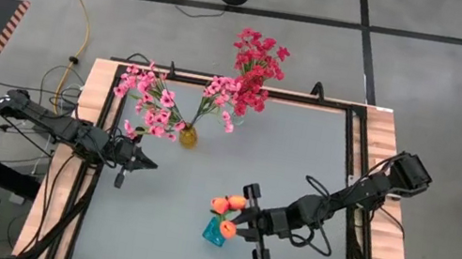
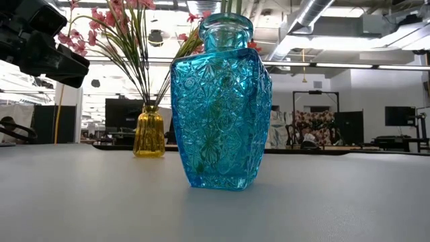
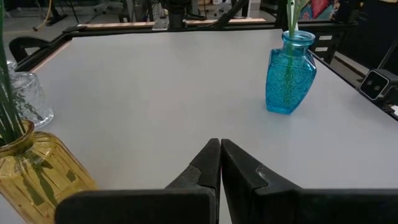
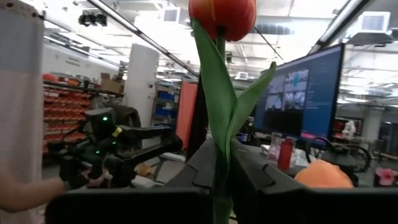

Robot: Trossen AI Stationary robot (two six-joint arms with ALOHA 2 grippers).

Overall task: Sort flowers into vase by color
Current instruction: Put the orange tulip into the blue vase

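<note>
My right gripper [image 1: 236, 225] hovers over the blue cut-glass vase [image 1: 214, 233] and is shut on an orange tulip [image 4: 222, 14]. Two more orange tulips [image 1: 219, 205] stand in that vase, and green stems show through its glass [image 3: 287, 78]. My left gripper [image 3: 219, 147] is shut and empty, held above the table toward its left side [image 1: 145, 164]. Sprays of pink blossoms [image 1: 150, 101] stand in the yellow vase [image 1: 189, 136]. Dark-red blossoms [image 1: 254, 67] stand in a clear vase [image 3: 23, 99] near the far edge. My right gripper pinches the tulip's green stem [image 4: 221, 163] between its two fingers, where the long leaves wrap it, well below the bud. The fingers come in level from the table's right side and lie across the stem. The stem stands upright, bud on top; its lower end is hidden below the fingers.
The blue vase [image 2: 218, 101] stands near the table's near edge and the yellow vase [image 2: 149, 133] farther back to the left. Open grey tabletop [image 1: 303, 152] lies between the vases. A black frame and wooden rim [image 1: 386, 143] border the table. Cables lie on the floor beyond.
</note>
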